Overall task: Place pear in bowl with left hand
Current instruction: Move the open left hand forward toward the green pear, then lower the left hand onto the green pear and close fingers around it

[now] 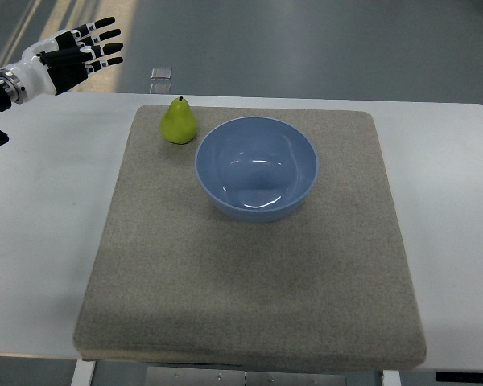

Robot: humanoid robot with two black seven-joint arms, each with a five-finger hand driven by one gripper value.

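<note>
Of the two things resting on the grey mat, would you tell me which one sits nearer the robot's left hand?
The green pear, upright at the mat's far left corner; the blue bowl lies further right of the open left hand.

- A lab or test room is suggested by the plain white rectangular table (40, 241).
- A grey felt-like square mat (249, 305) is laid over the table's middle.
- Bare grey smooth floor (322, 40) is seen beyond the far edge.
</note>
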